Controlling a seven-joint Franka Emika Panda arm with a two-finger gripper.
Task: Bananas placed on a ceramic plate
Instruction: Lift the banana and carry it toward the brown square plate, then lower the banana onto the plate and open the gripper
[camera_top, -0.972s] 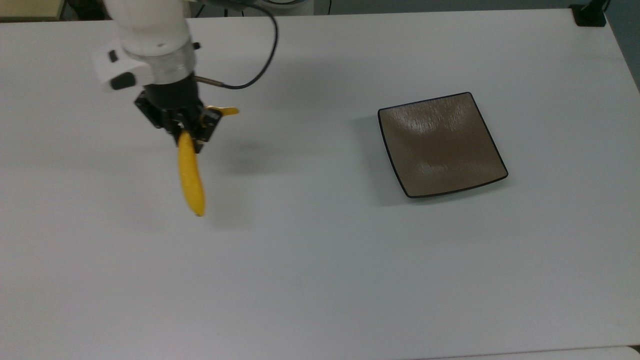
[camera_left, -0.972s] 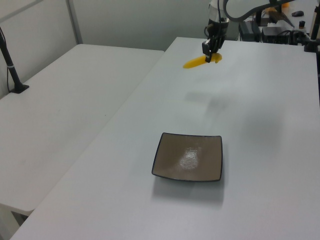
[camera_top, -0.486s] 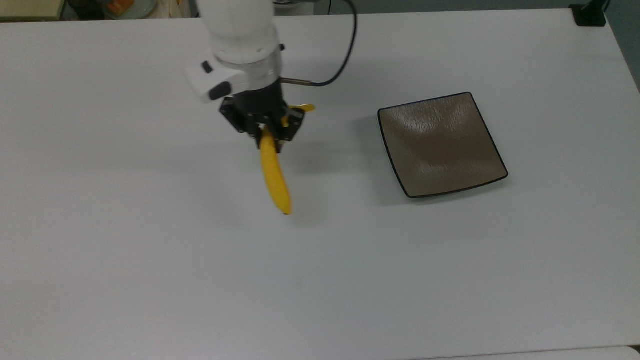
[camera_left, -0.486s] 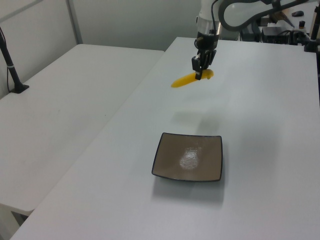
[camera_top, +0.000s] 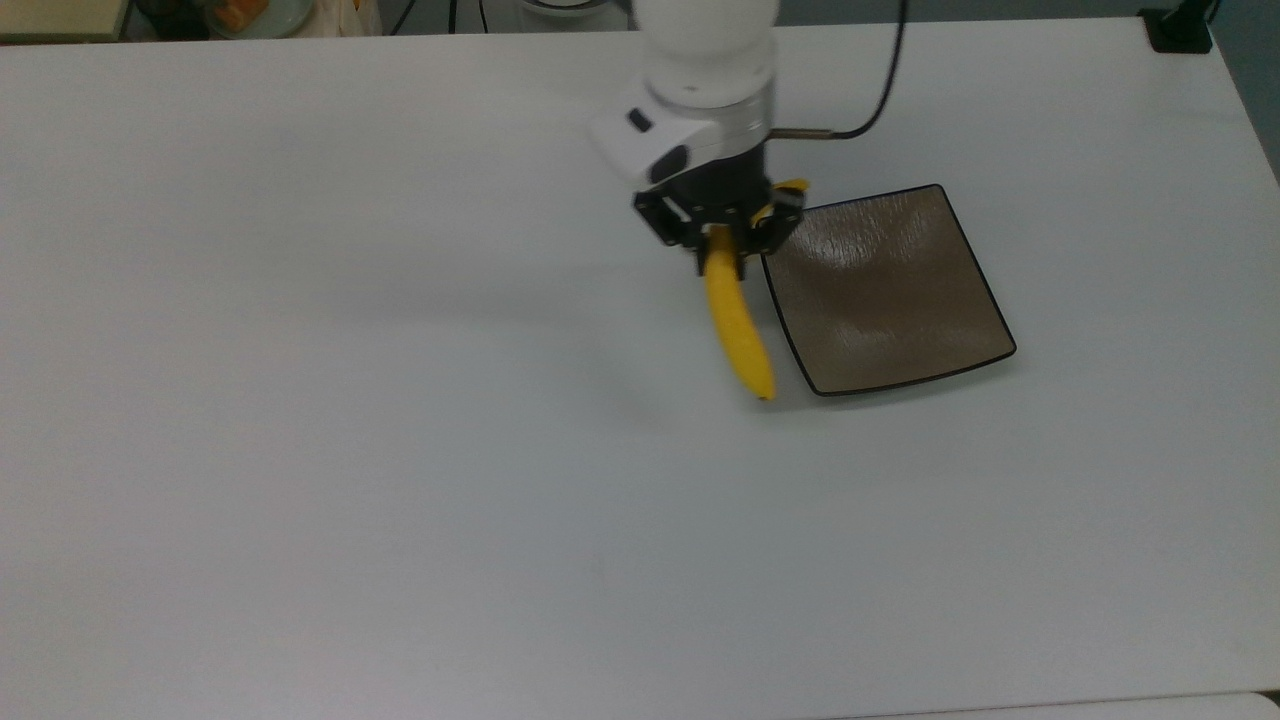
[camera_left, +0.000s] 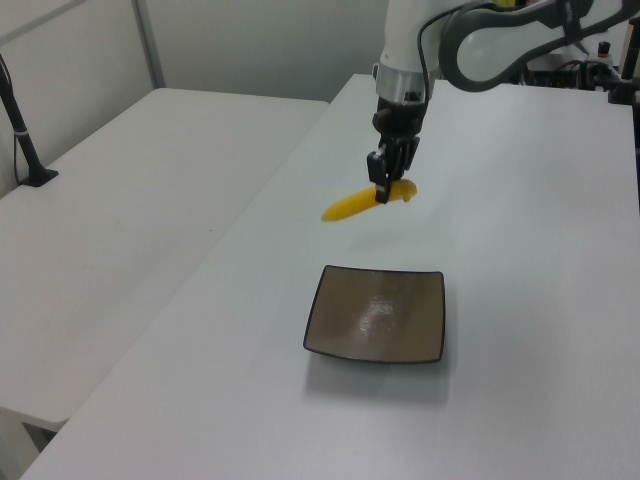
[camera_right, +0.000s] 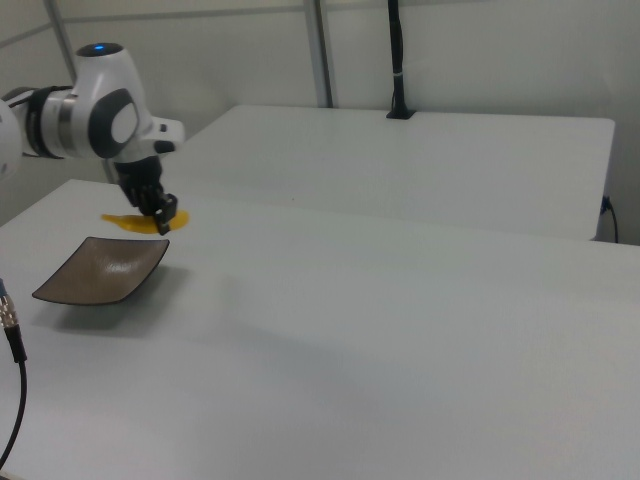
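Carried rightward across the top view since a second ago, the gripper (camera_top: 722, 240) now hangs at the left edge of the ceramic plate (camera_top: 885, 290). Its fingers are clamped on the banana (camera_top: 738, 325), held above the white tabletop (camera_top: 400, 450) just left of the plate.

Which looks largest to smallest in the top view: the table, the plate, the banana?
1. The table, by far the largest.
2. The ceramic plate, a broad square.
3. The banana, nearly as long as the plate's side but much narrower; it hangs from the gripper nearer the camera, so it looks slightly enlarged.
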